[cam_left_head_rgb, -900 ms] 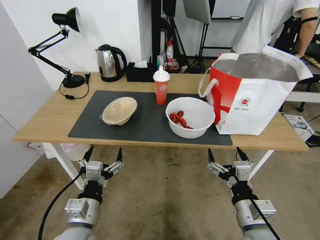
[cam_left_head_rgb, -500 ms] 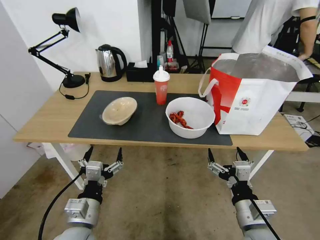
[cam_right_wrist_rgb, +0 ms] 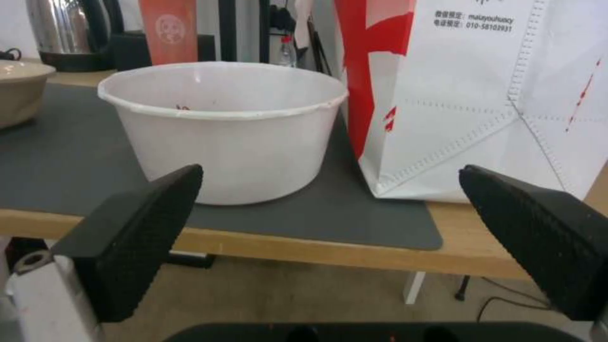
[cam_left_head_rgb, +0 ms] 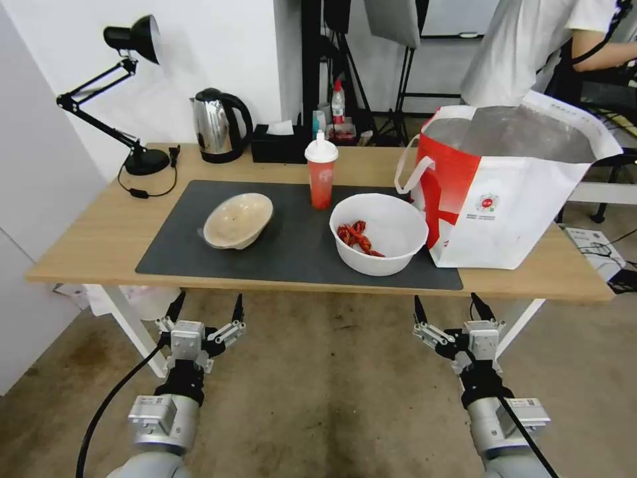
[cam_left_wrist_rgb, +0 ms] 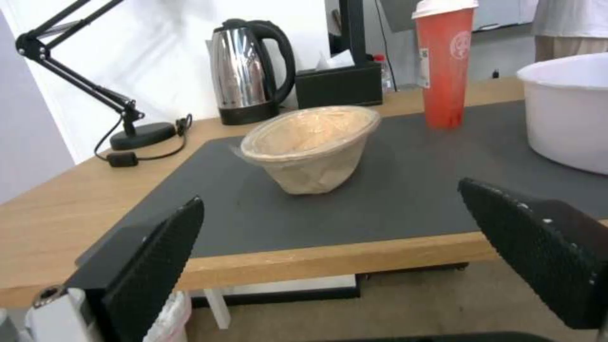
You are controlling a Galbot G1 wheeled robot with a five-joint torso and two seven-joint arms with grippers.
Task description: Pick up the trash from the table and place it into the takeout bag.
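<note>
On the table [cam_left_head_rgb: 99, 245] a dark grey mat carries the trash: a tilted beige bowl [cam_left_head_rgb: 237, 220] [cam_left_wrist_rgb: 310, 147], a red cup with a white lid [cam_left_head_rgb: 321, 171] [cam_left_wrist_rgb: 444, 61], and a large white bowl [cam_left_head_rgb: 378, 232] [cam_right_wrist_rgb: 222, 128] with red scraps inside. The white-and-red takeout bag [cam_left_head_rgb: 504, 186] [cam_right_wrist_rgb: 475, 90] stands open at the table's right, beside the white bowl. My left gripper [cam_left_head_rgb: 206, 310] [cam_left_wrist_rgb: 342, 251] hangs open just above table height in front of the table's edge, facing the beige bowl. My right gripper [cam_left_head_rgb: 450, 309] [cam_right_wrist_rgb: 329, 242] is open too, in front of the edge, facing the white bowl and the bag.
A steel kettle [cam_left_head_rgb: 215, 126], a black tissue box [cam_left_head_rgb: 279, 143] and a black desk lamp [cam_left_head_rgb: 126, 93] with its cord stand along the back of the table. Stands and bottles crowd the room behind. Bare concrete floor lies between the arms.
Both grippers and all the table's things are where they were. Only the person behind the bag has shifted an arm.
</note>
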